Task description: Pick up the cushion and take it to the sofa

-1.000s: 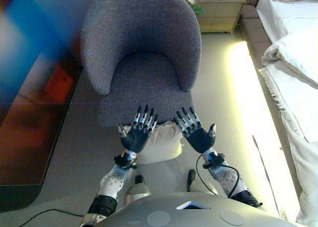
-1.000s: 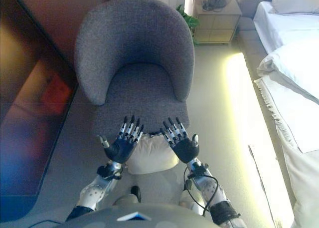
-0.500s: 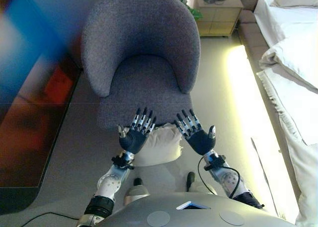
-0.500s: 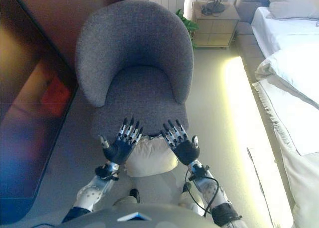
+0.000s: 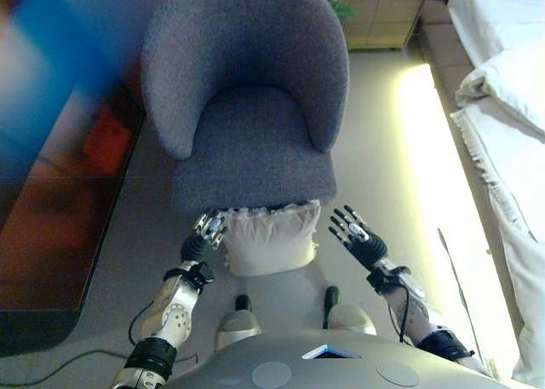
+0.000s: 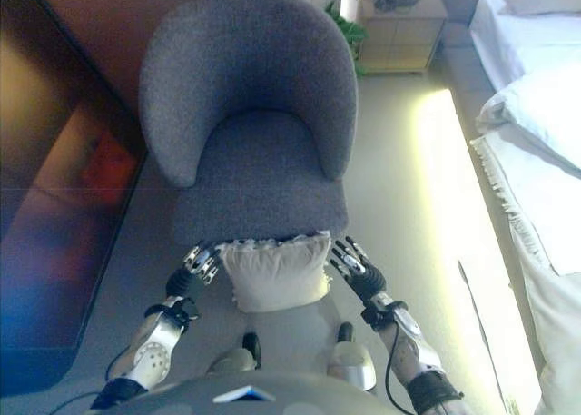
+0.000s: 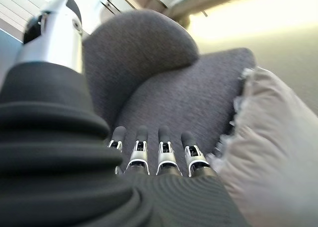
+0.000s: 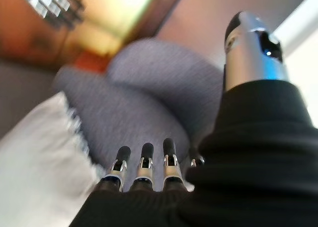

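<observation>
A cream cushion (image 5: 268,236) with a frilled edge stands on the floor against the front of the grey tub-shaped sofa chair (image 5: 247,91). My left hand (image 5: 204,229) is open beside the cushion's upper left corner, close to it; I cannot tell if it touches. My right hand (image 5: 356,238) is open a little to the right of the cushion, apart from it. The left wrist view shows straight fingers (image 7: 166,155) with the cushion (image 7: 268,157) beside them. The right wrist view shows the same, with straight fingers (image 8: 144,165) and the cushion (image 8: 39,157).
A bed with white bedding (image 5: 511,108) runs along the right. A wooden nightstand (image 5: 383,14) stands behind the chair at the back right. A dark glossy cabinet front (image 5: 51,193) lines the left. Pale floor lies between the chair and the bed.
Both hands have dropped from above the cushion and spread apart to its two sides. The camera has shifted a little.
</observation>
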`<state>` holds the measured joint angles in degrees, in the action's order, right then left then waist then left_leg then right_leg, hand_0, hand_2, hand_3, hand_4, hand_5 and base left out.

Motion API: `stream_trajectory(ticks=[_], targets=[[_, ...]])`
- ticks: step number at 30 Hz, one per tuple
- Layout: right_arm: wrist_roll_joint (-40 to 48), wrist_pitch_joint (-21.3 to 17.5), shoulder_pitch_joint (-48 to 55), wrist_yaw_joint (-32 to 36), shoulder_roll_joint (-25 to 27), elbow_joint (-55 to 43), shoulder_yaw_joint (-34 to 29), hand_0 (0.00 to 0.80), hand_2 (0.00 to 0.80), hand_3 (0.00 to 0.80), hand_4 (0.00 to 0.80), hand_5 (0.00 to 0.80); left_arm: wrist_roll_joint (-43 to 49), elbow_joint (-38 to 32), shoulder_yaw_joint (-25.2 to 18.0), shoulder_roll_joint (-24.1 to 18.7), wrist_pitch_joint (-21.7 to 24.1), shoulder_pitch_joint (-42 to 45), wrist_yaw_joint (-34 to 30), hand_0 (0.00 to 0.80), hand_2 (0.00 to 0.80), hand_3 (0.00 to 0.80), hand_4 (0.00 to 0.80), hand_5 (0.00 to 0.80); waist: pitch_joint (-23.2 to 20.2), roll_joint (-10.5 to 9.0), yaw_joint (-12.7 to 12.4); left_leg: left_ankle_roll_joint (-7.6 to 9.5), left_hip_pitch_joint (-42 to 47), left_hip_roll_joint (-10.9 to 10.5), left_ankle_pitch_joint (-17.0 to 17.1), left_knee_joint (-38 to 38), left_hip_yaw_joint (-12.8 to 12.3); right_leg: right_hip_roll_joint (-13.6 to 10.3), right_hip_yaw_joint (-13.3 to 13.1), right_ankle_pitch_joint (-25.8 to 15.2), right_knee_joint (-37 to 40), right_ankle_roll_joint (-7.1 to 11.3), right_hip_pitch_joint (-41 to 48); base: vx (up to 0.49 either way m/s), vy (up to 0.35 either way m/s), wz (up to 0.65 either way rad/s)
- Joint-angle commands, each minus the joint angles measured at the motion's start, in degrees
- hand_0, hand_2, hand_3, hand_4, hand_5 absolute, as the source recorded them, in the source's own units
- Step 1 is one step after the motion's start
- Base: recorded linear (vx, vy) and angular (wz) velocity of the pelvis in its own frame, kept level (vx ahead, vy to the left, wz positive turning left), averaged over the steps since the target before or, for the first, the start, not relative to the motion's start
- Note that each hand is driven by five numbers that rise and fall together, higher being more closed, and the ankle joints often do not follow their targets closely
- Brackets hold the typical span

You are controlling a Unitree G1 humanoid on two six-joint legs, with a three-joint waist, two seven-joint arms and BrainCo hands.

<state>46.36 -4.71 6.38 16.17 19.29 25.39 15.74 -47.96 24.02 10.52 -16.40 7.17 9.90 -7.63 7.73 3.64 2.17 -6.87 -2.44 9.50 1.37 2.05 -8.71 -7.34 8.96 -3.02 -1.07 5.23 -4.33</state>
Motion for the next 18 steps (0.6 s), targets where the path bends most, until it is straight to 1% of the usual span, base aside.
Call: stream_trajectory(ticks=[1,2,3,4,5,7,9,11,13,15,16,18], targets=[[-4.58,-4.85,-5.85,-4.66,0.84,-3.45,1.78,0.0,0.0,0.0,0.0,0.0,2.08,-0.77,1.32,-3.14,6.21,-5.2,1.95,0.0,0.0,0.0,0.0,0.0,5.41,-2.38,-0.11,-1.45,-11.85,2.79,0.82,15.96,6.48,-4.6,-3.99,4.35,-13.52,1.19,-6.22,-0.198,0.141,-0.05],[-5.04,-5.46,-7.57,-6.04,1.63,-3.34,2.46,0.0,0.0,0.0,0.0,0.0,2.11,-0.01,2.39,-3.52,8.1,-6.94,3.34,0.0,0.0,0.0,0.0,0.0,6.96,-1.71,-0.13,-1.36,-14.82,2.8,1.32,16.17,6.97,-4.88,-4.63,5.16,-16.82,1.28,-9.69,-0.248,0.193,0.02],[-5.92,-6.05,-9.22,-7.23,1.92,-2.82,2.9,0.0,0.0,0.0,0.0,0.0,2.01,0.63,3.21,-3.86,9.42,-8.58,4.48,0.0,0.0,0.0,0.0,0.0,7.91,-1.42,-0.24,-0.84,-16.8,2.66,1.02,16.2,6.8,-5.41,-4.92,5.62,-19.4,1.46,-12.73,-0.348,0.205,-0.02],[-6.88,-7.23,-12.34,-8.96,2.0,-1.75,3.65,0.0,0.0,0.0,0.0,0.0,2.25,1.64,4.53,-4.18,10.93,-12.14,5.99,0.0,0.0,0.0,0.0,0.0,9.63,-1.4,-0.3,-0.1,-20.21,2.26,0.34,17.37,5.94,-6.56,-4.89,5.82,-23.15,1.83,-17.63,-0.348,0.139,-0.1],[-7.22,-7.81,-14.83,-10.68,1.97,-0.93,4.16,0.0,0.0,0.0,0.0,0.0,3.51,2.02,5.52,-4.32,11.5,-14.93,7.99,0.0,0.0,0.0,0.0,0.0,10.88,-1.52,-0.28,0.13,-22.86,1.89,-0.26,19.18,5.56,-7.25,-4.76,5.83,-25.34,1.98,-20.6,-0.341,0.087,-0.11],[-8.3,-7.96,-19.11,-13.95,1.82,0.52,4.71,0.0,0.0,0.0,0.0,0.0,4.86,2.31,6.94,-4.7,11.55,-18.87,10.53,0.0,0.0,0.0,0.0,0.0,12.54,-1.83,-0.49,0.2,-27.39,1.1,-1.39,22.84,6.3,-8.23,-4.9,5.83,-28.55,2.23,-24.99,-0.209,0.019,0.01],[-9.16,-7.84,-23.37,-16.45,2.04,2.31,5.25,0.0,0.0,0.0,0.0,0.0,5.47,3.33,7.66,-4.78,11.59,-22.26,11.84,0.0,0.0,0.0,0.0,0.0,14.21,-1.77,-0.77,0.33,-30.7,0.85,-2.92,26.1,6.92,-8.79,-5.26,6.41,-31.35,2.19,-28.18,-0.168,0.015,0.12],[-10.09,-7.8,-27.33,-18.92,1.92,3.07,5.89,0.0,0.0,0.0,0.0,0.0,6.69,4.92,8.38,-4.54,12.37,-25.68,13.25,0.0,0.0,0.0,0.0,0.0,15.9,-1.45,-0.67,0.35,-34.99,1.22,-4.39,29.5,7.1,-9.02,-6.04,7.13,-34.37,2.14,-32.09,-0.185,0.021,0.02],[-10.25,-7.3,-31.08,-20.55,2.43,3.19,6.06,0.0,0.0,0.0,0.0,0.0,7.58,5.83,9.16,-4.54,12.41,-29.33,15.57,0.0,0.0,0.0,0.0,0.0,17.63,-0.92,-0.5,0.47,-40.13,1.33,-5.86,33.64,7.53,-9.04,-6.83,8.36,-38.87,1.69,-36.94,-0.154,0.022,-0.05],[-11.28,-6.76,-33.01,-21.63,2.92,3.36,6.15,0.0,0.0,0.0,0.0,0.0,8.05,6.75,9.21,-4.22,12.42,-31.4,16.54,0.0,0.0,0.0,0.0,0.0,18.29,-0.62,-0.41,0.62,-43.52,1.38,-7.05,37.08,7.81,-9.21,-7.25,9.36,-42.31,1.25,-40.34,-0.056,0.03,0.09],[-11.96,-6.73,-34.42,-22.54,3.12,3.77,6.37,0.0,0.0,0.0,0.0,0.0,8.51,7.38,9.33,-4.05,13.12,-32.49,16.94,0.0,0.0,0.0,0.0,0.0,19.1,-0.43,-0.46,0.48,-45.44,1.64,-9.63,40.65,8.16,-9.43,-7.68,11.72,-45.88,1.29,-42.33,-0.011,0.041,0.07],[-13.08,-6.12,-36.97,-24.23,3.35,4.58,6.57,0.0,0.0,0.0,0.0,0.0,9.27,7.72,9.37,-3.87,13.76,-34.19,18.06,0.0,0.0,0.0,0.0,0.0,19.75,-0.16,-0.53,0.95,-49.05,1.8,-10.81,44.55,8.25,-9.71,-7.91,12.58,-49.75,0.93,-46.09,-0.023,0.05,0.04]])
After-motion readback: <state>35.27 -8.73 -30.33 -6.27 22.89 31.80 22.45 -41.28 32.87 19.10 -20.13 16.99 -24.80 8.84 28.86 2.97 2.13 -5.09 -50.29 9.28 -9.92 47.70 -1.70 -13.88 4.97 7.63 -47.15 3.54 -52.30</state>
